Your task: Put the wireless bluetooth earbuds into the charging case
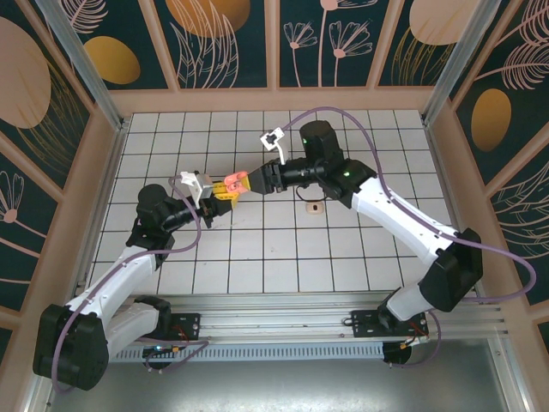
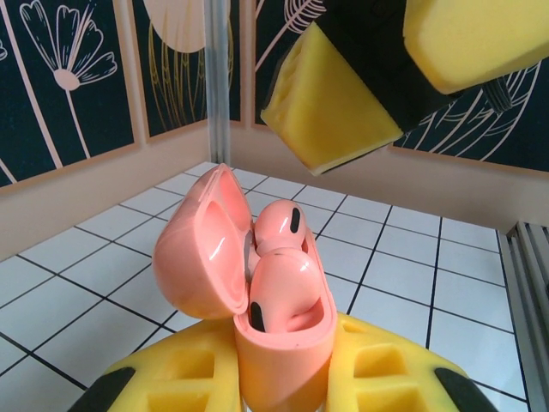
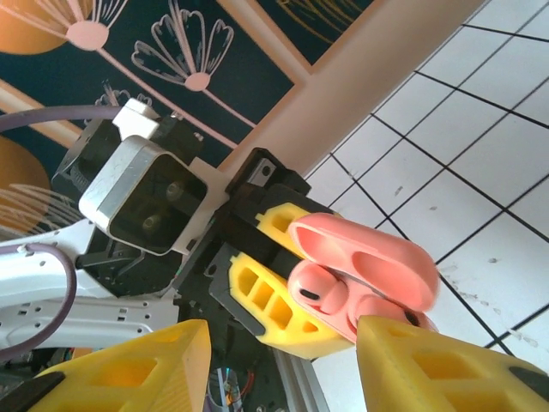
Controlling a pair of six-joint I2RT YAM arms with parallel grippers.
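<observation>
My left gripper [image 2: 283, 378] is shut on the lower half of the coral-pink charging case [image 2: 283, 343] and holds it upright above the table. The case's lid [image 2: 199, 253] hangs open to the left. Two pale pink earbuds [image 2: 287, 287] sit in the case, one behind the other, their rounded heads standing above the rim. My right gripper [image 3: 283, 343] is open, and its yellow fingers [image 2: 330, 103] hover just above the case without holding anything. From the right wrist, the earbuds [image 3: 322, 292] show under the open lid [image 3: 369, 257]. In the top view both grippers meet at the case [image 1: 232, 183].
A small pale piece [image 1: 315, 207] lies on the white tiled table [image 1: 274, 257], under the right arm's forearm. Patterned walls enclose the table on three sides. The arm bases and a metal rail [image 1: 274, 322] line the near edge.
</observation>
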